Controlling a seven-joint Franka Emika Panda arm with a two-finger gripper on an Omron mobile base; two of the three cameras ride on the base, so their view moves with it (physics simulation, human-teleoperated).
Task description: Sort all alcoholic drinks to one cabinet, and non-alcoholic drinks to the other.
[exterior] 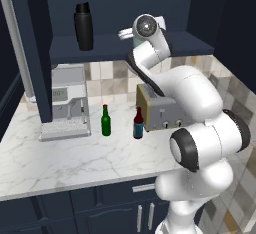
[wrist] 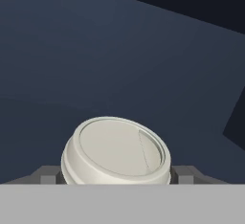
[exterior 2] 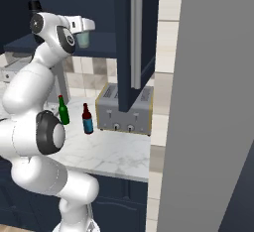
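The gripper [exterior 2: 84, 31] is closed around the cup [exterior 2: 83, 39], holding it up at the wide cabinet's shelf [exterior: 107, 45]. The black flask [exterior: 84, 27] stands on that shelf, left of the cup. Below the shelf, the green bottle [exterior: 105, 121] and brown bottle [exterior: 138, 123] stand on the counter [exterior: 75, 155].

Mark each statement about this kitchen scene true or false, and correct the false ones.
1. The black flask stands on the cabinet shelf. True.
2. The green bottle lies on its side. False: it stands upright on the counter.
3. The gripper holds the teal cup. True.
4. The red-brown bottle is inside a cabinet. False: it stands on the counter beside the toaster.
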